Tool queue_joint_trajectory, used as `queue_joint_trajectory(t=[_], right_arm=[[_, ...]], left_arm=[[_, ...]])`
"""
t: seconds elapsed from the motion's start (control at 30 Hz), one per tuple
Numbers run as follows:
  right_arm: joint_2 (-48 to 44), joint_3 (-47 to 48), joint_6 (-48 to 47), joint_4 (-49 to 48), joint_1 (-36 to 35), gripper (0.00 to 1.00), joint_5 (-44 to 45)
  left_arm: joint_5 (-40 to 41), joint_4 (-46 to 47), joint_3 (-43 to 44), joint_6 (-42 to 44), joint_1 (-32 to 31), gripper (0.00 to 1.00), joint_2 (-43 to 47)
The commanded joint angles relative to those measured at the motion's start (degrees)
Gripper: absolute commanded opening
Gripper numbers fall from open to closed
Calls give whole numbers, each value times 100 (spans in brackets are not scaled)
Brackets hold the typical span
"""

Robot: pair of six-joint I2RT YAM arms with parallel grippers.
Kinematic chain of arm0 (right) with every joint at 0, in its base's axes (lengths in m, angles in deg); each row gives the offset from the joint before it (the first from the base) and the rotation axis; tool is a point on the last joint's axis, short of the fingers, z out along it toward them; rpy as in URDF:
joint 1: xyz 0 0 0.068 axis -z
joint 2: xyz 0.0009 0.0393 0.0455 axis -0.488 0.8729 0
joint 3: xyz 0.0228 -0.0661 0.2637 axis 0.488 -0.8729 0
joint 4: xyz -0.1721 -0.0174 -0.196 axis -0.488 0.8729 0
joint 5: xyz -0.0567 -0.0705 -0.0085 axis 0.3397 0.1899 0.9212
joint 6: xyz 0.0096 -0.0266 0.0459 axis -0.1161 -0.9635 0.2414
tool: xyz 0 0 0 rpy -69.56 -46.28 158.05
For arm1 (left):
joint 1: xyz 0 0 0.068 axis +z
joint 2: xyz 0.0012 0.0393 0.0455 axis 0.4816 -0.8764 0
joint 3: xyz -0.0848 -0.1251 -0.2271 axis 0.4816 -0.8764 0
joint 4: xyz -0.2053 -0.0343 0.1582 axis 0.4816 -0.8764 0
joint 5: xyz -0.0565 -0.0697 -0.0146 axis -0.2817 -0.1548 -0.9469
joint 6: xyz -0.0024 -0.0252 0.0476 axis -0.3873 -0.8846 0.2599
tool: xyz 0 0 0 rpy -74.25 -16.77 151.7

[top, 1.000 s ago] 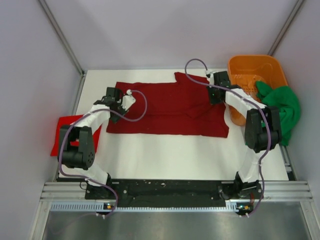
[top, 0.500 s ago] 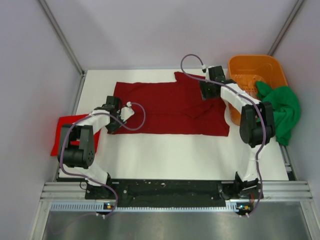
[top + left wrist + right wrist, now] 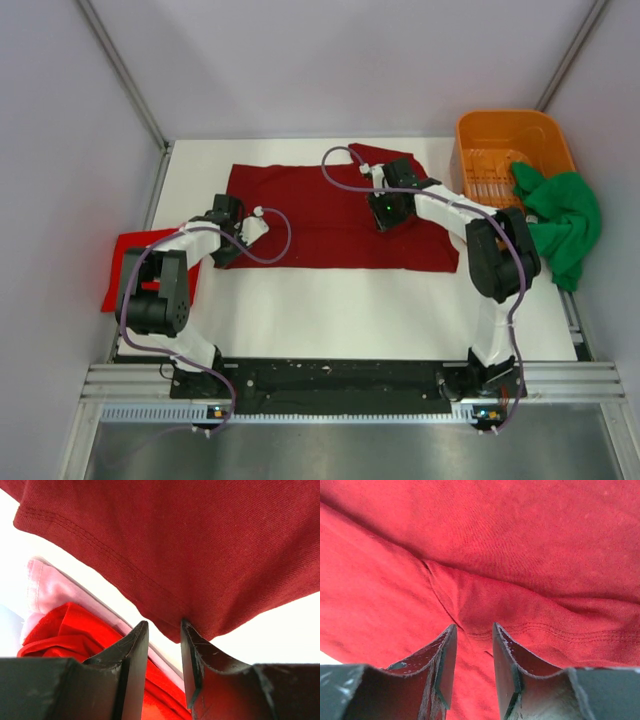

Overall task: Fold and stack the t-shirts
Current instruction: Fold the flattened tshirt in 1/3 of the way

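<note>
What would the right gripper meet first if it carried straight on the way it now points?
The dark maroon t-shirt, at its creased fold; the right gripper seems very near it, though depth is unclear.

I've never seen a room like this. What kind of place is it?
Probably a robot test booth: bare walls close around a table, a left arm and right arm bolted at its edge, a shirt spread out.

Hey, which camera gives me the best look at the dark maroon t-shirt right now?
Top external. It shows nearly the whole dark maroon t-shirt spread flat, so its outline and lie are clear. The left wrist view catches only one hemmed corner, and the right wrist view only a close-up of creased cloth with a stitched seam.
</note>
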Motion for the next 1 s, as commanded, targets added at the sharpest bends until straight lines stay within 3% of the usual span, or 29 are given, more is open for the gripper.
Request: queue_joint_trajectory(t=[0.0, 0.23, 0.47, 0.83, 0.97], right_arm=[[164, 34, -116, 6, 41, 34, 33], [262, -54, -212, 111, 32, 32, 174], [279, 148, -309, 155, 23, 1, 455], [753, 1220, -1047, 226, 23, 0, 587], [1192, 1800, -1354, 208, -3, 4, 569]], left_arm=[[-26, 75, -109, -111, 51, 37, -62], [-9, 74, -74, -76, 60, 37, -88], [18, 48, -56, -93, 68, 37, -88], [53, 4, -39, -58, 86, 38, -70], [62, -5, -21, -58, 86, 38, -88]])
